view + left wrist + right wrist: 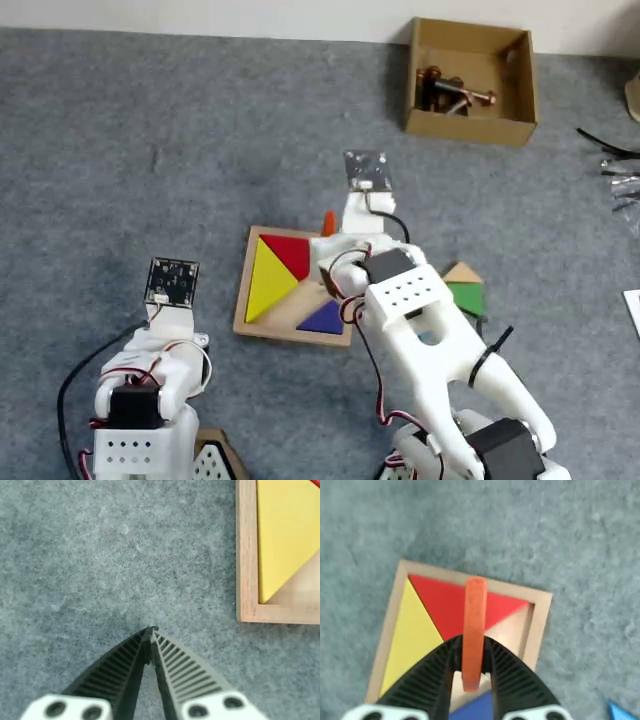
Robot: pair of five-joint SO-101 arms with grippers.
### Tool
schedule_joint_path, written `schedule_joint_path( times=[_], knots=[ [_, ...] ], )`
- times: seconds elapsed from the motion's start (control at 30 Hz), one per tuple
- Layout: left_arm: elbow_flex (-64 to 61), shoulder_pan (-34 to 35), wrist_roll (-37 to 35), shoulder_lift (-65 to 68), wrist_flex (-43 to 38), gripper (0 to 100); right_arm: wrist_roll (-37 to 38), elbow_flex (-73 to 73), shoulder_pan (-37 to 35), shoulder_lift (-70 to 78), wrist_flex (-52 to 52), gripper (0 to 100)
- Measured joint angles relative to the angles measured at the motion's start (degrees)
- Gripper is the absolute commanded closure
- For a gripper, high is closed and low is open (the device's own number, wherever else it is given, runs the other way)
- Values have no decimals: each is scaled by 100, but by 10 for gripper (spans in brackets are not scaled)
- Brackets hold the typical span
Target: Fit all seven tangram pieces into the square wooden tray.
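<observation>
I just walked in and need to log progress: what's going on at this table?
The right arm holds an orange tangram piece edge-on in its jaws above the square wooden tray. A yellow triangle, a red triangle and a blue piece lie in it. A green piece sits on the carpet beside the tray. The left arm's jaws are shut and empty.

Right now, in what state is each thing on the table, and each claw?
left claw: shut, empty, over the carpet.
right claw: shut on the orange piece, over the tray.
orange piece: held on edge, not yet laid down.
tray: partly filled.
yellow piece: flat in the tray.
red piece: flat in the tray.
blue piece: flat in the tray.
green piece: outside the tray, on the carpet.
cardboard box: open.
</observation>
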State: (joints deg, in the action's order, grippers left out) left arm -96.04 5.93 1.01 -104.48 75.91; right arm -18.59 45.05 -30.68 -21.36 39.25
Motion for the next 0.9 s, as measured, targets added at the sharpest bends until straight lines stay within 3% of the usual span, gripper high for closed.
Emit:
schedule_joint_path(
  times=[0.3,0.5,0.77,0.9],
  knots=[
    [0,0,0,0,0,995,-123,0,-26,1336,-334,994],
    [0,0,0,0,0,995,-123,-9,-26,1398,-352,988],
    [0,0,0,0,0,995,-123,0,-44,1415,-343,779],
    [0,0,0,0,0,995,-123,-9,-97,1407,-378,764]
  ],
)
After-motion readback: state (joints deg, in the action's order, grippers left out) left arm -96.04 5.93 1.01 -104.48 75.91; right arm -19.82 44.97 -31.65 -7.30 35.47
